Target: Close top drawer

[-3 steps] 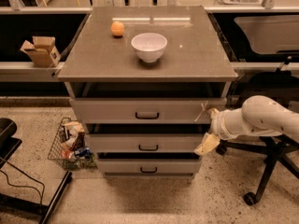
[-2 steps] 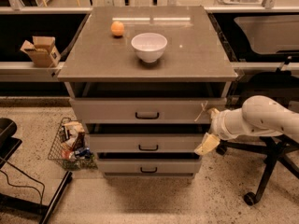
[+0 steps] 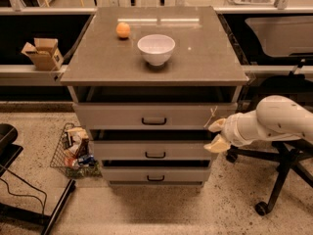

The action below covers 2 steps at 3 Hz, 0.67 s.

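Observation:
The top drawer [image 3: 117,115] is a wide grey drawer under the cabinet top, pulled out a little, with a dark gap showing above its front. It has a small dark handle [image 3: 154,121] at mid-front and a whitish scratch [image 3: 211,116] near its right end. My gripper [image 3: 216,134] is at the drawer front's right end, just off the cabinet's right front corner. Its two cream fingertips [image 3: 216,125] stand apart, one above the other, holding nothing. The white arm [image 3: 274,121] reaches in from the right.
Two lower grey drawers [image 3: 122,151] also stand slightly out. A white bowl [image 3: 156,48] and an orange [image 3: 123,30] sit on the cabinet top [image 3: 205,58]. A wire basket [image 3: 73,151] is on the floor at the left, an office chair base [image 3: 274,190] at the right, and a cardboard box [image 3: 43,53] on the left shelf.

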Tool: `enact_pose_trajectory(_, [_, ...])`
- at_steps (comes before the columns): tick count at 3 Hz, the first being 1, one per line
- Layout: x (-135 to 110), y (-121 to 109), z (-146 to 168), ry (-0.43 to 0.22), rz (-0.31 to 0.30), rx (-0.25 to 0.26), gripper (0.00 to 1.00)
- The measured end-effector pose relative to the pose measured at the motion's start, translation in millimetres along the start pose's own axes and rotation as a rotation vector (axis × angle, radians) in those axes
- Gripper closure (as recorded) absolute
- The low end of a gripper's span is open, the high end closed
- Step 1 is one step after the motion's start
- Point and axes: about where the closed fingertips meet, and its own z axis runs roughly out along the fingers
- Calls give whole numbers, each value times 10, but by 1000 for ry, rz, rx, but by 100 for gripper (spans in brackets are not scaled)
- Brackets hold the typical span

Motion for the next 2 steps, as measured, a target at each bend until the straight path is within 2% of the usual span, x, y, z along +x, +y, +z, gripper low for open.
enact_pose_trajectory(1, [-81, 257, -557, 69, -89, -17, 71])
enact_pose_trajectory(2, [-196, 442, -1315, 171, -178, -2, 94])
